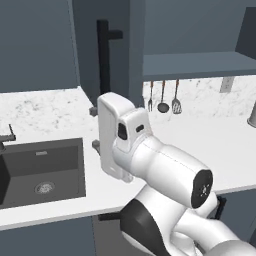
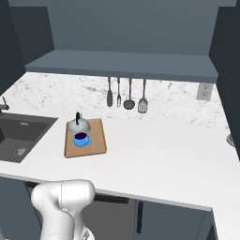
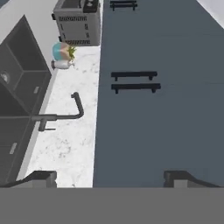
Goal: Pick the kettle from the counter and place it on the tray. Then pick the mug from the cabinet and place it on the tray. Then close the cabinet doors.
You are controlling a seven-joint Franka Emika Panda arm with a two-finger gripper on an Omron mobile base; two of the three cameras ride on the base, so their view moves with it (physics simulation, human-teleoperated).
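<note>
I see the kettle [image 2: 78, 125] and the blue mug [image 2: 81, 139] together on the wooden tray [image 2: 96, 140], which lies on the white counter [image 2: 154, 150] just beside the sink's [image 2: 18, 136] right edge. My gripper [image 3: 111, 177] has its fingers spread wide and holds nothing, facing closed cabinet doors [image 3: 153, 122] with paired black bar handles [image 3: 133, 81]. One cabinet door [image 1: 107, 50] near the arm stands open.

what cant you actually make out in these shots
- Tray, left base view: the arm's white body stands in front of that stretch of counter.
- Mug, right base view: too small to see its handle or whether it touches the kettle.
- Cabinet door, left base view: cut off by the top edge.
- Grey vessel, left base view: cut off by the right edge.
- Gripper, hand view: open, nothing between the tips.
</note>
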